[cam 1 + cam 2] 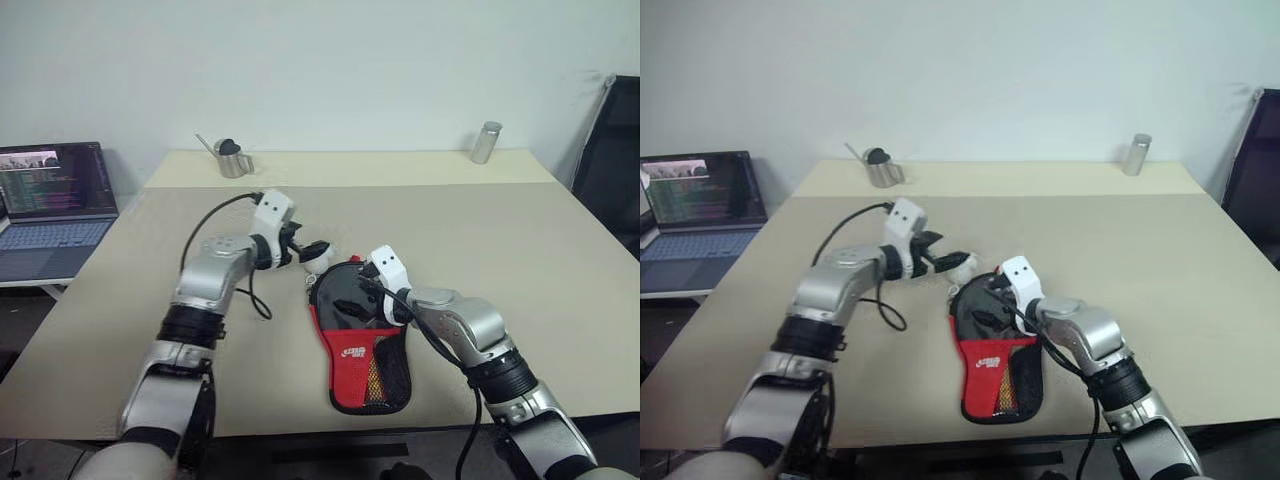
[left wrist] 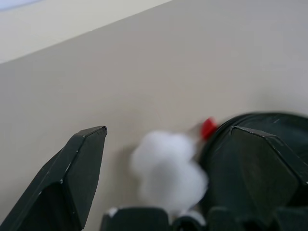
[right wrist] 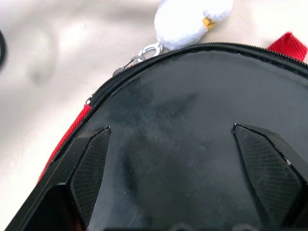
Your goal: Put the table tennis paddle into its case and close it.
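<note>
Fingers of both grippers spread wide, holding nothing. Our left gripper [image 1: 312, 252] hovers just beside the white fluffy charm [image 3: 192, 18] at the top of the case [image 1: 362, 345]; our right gripper [image 1: 362, 302] hangs over the case's black round part, w/ its fingers [image 3: 89, 175] apart above the glossy black surface in the right wrist view.

Case lies flat on the desk [image 1: 520, 260], round end away from us, red part & mesh pocket toward the near edge. Paddle: we can't tell it apart from the case. The shiny black round face under the right fingers may be its rubber already inside, or just the case panel; no wooden handle to be made out. Zip runs round the curved rim w/ a metal ring near the charm; open or shut, can't tell from these views.

Our read: if the paddle is in, what's left is the zip, i.e. one gripper pinning the case, the other taking the charm/pull & running it round. If not in, nearly all is left.

Writing: white logo on the red part, too small to read. Laptop [image 1: 55, 205] off to the left shows text, unreadable. Metal pitcher [image 1: 232, 157] & metal can [image 1: 487, 142] at the far edge, no labels legible.
</note>
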`<move>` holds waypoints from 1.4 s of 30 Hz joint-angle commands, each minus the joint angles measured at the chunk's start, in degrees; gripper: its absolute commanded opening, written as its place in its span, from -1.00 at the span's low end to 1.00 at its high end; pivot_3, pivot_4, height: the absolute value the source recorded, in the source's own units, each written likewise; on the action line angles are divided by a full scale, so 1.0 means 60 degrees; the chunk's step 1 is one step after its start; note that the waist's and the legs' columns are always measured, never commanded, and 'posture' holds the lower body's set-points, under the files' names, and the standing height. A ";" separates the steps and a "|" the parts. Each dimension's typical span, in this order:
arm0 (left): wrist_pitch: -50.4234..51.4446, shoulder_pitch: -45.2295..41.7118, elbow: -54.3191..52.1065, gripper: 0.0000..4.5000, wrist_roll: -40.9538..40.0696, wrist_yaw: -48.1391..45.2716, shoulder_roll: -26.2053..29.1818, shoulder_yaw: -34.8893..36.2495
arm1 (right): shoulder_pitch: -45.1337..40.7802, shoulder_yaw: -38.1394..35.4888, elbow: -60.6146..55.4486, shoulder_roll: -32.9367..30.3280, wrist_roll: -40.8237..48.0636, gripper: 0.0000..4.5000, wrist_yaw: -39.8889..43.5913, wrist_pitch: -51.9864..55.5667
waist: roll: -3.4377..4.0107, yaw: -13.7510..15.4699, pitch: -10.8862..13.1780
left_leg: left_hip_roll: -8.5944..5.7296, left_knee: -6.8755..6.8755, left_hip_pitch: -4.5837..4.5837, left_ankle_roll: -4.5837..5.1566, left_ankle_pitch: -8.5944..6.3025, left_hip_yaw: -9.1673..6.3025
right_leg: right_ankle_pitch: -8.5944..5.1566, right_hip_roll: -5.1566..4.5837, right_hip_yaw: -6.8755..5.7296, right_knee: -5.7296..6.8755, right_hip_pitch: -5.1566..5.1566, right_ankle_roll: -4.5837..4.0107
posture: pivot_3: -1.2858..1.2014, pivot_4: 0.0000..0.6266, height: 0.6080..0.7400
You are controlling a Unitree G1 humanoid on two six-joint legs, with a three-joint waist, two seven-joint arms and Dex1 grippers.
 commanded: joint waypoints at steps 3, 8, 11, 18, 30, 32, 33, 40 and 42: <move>-0.0159 -0.0644 0.1285 1.00 0.0679 0.0899 -0.0253 -0.0020 | 0.0566 0.0005 0.0150 0.0301 -0.0246 0.99 -0.0009 0.0436 | 0.0003 -0.0019 -0.0005 | 0.0005 -0.0009 0.0063 0.0001 -0.0001 0.0007 | 0.0000 0.0010 0.0010 0.0017 0.0042 0.0000 | 0.03 -0.52 1.00; -0.0610 -0.0779 0.2195 1.00 0.1130 0.1557 -0.0567 -0.0056 | 0.0783 -0.0106 -0.0053 0.0400 -0.0375 0.99 0.0011 0.0602 | -0.0001 0.0007 -0.0009 | 0.0002 -0.0010 0.0113 0.0001 -0.0001 0.0006 | 0.0000 0.0011 0.0010 0.0021 0.0092 0.0001 | 0.03 -0.52 1.00; -0.0681 -0.0810 0.2659 1.00 0.1286 0.1707 -0.0753 -0.0091 | 0.0840 -0.0132 -0.0182 0.0415 -0.0479 0.99 0.0055 0.0682 | -0.0002 0.0017 -0.0012 | 0.0002 -0.0009 0.0113 0.0001 -0.0001 0.0005 | 0.0000 0.0010 0.0011 0.0020 0.0092 0.0001 | 0.03 -0.52 1.00; -0.0248 -0.0877 0.3100 1.00 0.1819 0.2328 -0.1277 -0.0345 | 0.0909 -0.0188 -0.0358 0.0387 -0.0563 0.99 0.0056 0.0837 | -0.0003 0.0019 -0.0041 | 0.0002 -0.0009 0.0113 0.0000 -0.0001 0.0004 | 0.0000 0.0010 0.0012 0.0019 0.0096 0.0001 | 0.03 -0.52 1.00; -0.0119 -0.0641 0.2912 -0.22 0.1763 0.2877 -0.1444 0.0034 | 0.0934 -0.0288 -0.0373 0.0497 -0.0641 1.00 0.0102 0.0970 | 0.0001 0.0001 -0.0073 | 0.0005 -0.0011 0.0145 0.0001 -0.0002 -0.0003 | -0.0001 0.0009 0.0011 0.0015 0.0135 0.0002 | 0.03 -0.52 1.00; -0.0126 -0.0608 0.2871 -0.51 0.1764 0.2948 -0.1419 0.0078 | 0.0937 -0.0293 -0.0379 0.0488 -0.0651 1.00 0.0122 0.0983 | 0.0001 0.0002 -0.0074 | 0.0005 -0.0011 0.0146 0.0001 -0.0002 -0.0004 | -0.0001 0.0009 0.0012 0.0015 0.0135 0.0002 | 0.03 -0.52 1.00; -0.0163 -0.0584 0.2865 -0.65 0.1800 0.2991 -0.1389 0.0078 | 0.0935 -0.0292 -0.0382 0.0479 -0.0660 1.00 0.0136 0.0992 | 0.0001 0.0002 -0.0074 | 0.0004 -0.0011 0.0146 0.0001 -0.0002 -0.0004 | -0.0001 0.0009 0.0011 0.0015 0.0136 0.0002 | 0.03 -0.52 1.00; -0.1296 -0.0871 0.3461 -0.91 0.2359 0.3695 -0.1135 -0.0049 | 0.0992 -0.0149 -0.0442 0.0498 -0.0738 1.00 0.0350 0.0943 | 0.0001 0.0003 -0.0075 | 0.0005 -0.0011 0.0148 0.0000 -0.0002 -0.0004 | -0.0001 0.0009 0.0010 0.0014 0.0136 0.0002 | 0.03 -0.52 1.00; -0.1601 -0.0994 0.3606 -0.91 0.2448 0.3986 -0.1144 -0.0006 | 0.1027 -0.0127 -0.0475 0.0503 -0.0768 1.00 0.0402 0.0934 | 0.0001 0.0002 -0.0075 | 0.0004 -0.0011 0.0148 0.0000 -0.0002 -0.0005 | 0.0000 0.0009 0.0010 0.0014 0.0137 0.0002 | 0.03 -0.52 1.00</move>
